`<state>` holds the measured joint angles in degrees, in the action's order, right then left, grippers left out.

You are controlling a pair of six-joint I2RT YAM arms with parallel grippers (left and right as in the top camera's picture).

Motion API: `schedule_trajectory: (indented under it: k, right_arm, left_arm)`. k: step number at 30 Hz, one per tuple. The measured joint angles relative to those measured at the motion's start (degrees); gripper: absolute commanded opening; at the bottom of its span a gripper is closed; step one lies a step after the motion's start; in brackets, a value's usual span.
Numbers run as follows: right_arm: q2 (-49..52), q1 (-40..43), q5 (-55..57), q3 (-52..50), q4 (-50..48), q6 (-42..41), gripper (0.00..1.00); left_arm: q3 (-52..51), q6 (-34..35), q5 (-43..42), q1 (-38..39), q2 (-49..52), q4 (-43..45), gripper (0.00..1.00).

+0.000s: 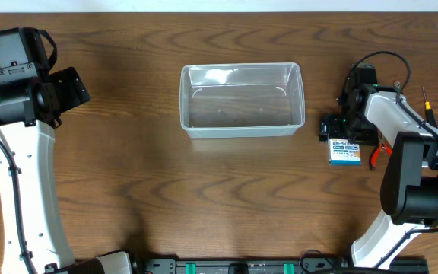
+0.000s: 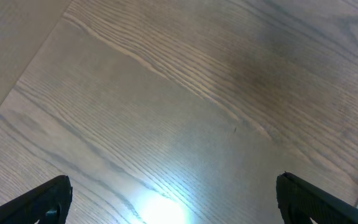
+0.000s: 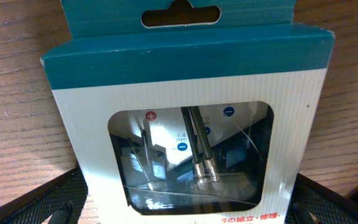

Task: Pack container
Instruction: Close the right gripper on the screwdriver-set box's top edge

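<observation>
**Clear bin mid-bench, both claws released**

Near the left edge of the bench (image 1: 128, 190), toward its far-left corner, the left claw (image 2: 176, 204) hangs above bare wood. Its two dark fingertips (image 2: 51, 198) sit at the lower corners of the left wrist view, spread wide, with only wood grain and a bright glare patch between them: released, grasping nothing.

About midway between the left and right edges, and nearer the far edge than the near one, stands the container (image 1: 182, 99). It rests upright with its long side running along the far edge, and the wood grain shows through its clear floor. It is well apart from both claws.

Toward the right edge lies a small blue-and-white box (image 1: 344, 153), flat on the bench. The right claw (image 3: 190, 204) is over it, its jaws at full spread and one finger (image 3: 42, 205) showing on each side of the box (whether the pads touch the card I cannot tell). Through the box's window thin metal shafts show, under a red plus and a blue minus mark. Just to the right of the box, an orange-handled tool (image 1: 377, 153) is mostly hidden by the right arm.
</observation>
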<state>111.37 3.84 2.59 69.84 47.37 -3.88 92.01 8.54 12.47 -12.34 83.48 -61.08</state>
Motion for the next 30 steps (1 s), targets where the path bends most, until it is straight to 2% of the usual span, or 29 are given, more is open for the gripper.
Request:
schedule_trajectory:
  k: [6, 24, 26, 30]
  right_arm:
    - [0.0, 0.33, -0.11, 0.0, 0.07, 0.0, 0.99]
    - [0.0, 1.18, 0.07, 0.0, 0.33, -0.04, 0.73]
    - [0.0, 1.18, 0.17, 0.02, 0.35, -0.04, 0.73]
    - [0.0, 1.18, 0.24, 0.07, 0.37, -0.09, 0.8]
  left_arm:
    - [0.0, 0.0, 0.0, 0.0, 0.0, 0.0, 0.98]
    - [0.0, -0.02, 0.0, 0.0, 0.0, 0.0, 0.98]
    - [0.0, -0.02, 0.0, 0.0, 0.0, 0.0, 0.98]
    - [0.0, -0.02, 0.0, 0.0, 0.0, 0.0, 0.98]
